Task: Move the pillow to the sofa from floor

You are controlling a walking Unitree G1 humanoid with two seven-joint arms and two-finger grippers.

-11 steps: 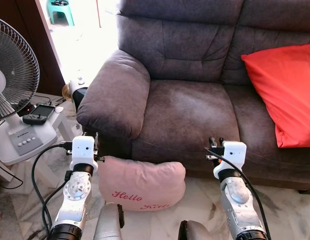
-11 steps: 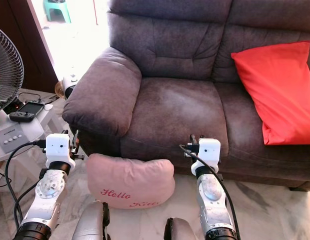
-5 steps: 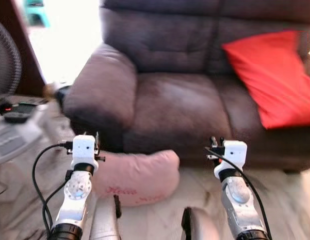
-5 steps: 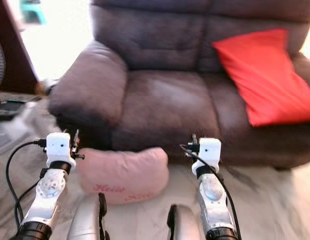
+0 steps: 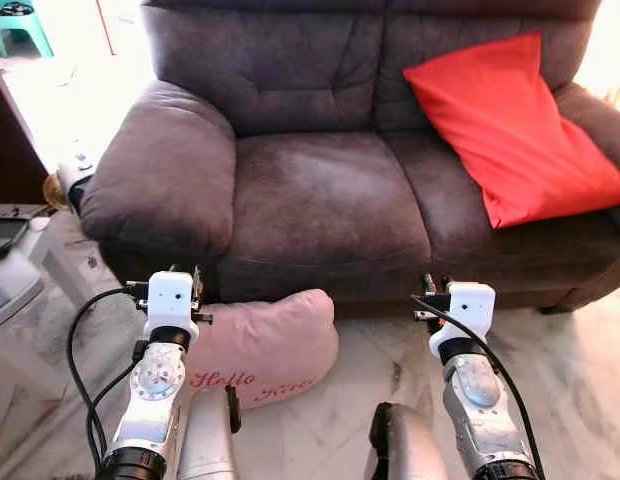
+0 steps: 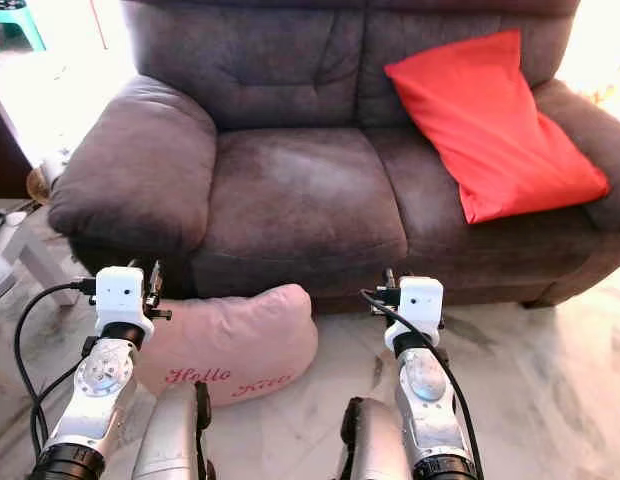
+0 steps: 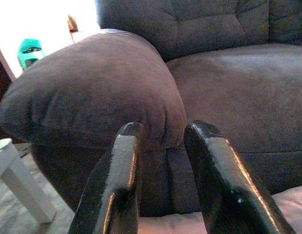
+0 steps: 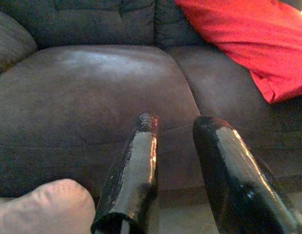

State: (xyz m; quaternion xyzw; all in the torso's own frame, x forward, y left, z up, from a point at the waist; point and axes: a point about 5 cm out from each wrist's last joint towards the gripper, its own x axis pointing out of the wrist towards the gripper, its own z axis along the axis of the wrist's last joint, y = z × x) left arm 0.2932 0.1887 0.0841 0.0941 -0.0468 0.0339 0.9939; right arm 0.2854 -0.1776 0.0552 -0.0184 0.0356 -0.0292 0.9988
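A pink pillow (image 5: 265, 345) with red "Hello" lettering lies on the marble floor, leaning against the front of the dark grey sofa (image 5: 320, 200). My left gripper (image 7: 165, 127) hovers just above the pillow's left end, below the sofa's armrest (image 5: 160, 180), open with nothing between its fingers. My right gripper (image 8: 179, 118) is held to the right of the pillow, level with the seat's front edge, and is also open and empty. A corner of the pillow (image 8: 44, 207) appears in the right wrist view.
A red cushion (image 5: 510, 120) leans on the sofa's right seat and backrest. A white table leg (image 5: 52, 262) and a small device stand left of the armrest. A green stool (image 5: 15, 22) is at the far back left. Bare marble floor (image 5: 580, 370) lies to the right.
The whole picture has slid left, so the camera has turned right; the fan has left the frame. Both arms have moved lower, and the pillow lies where it was.
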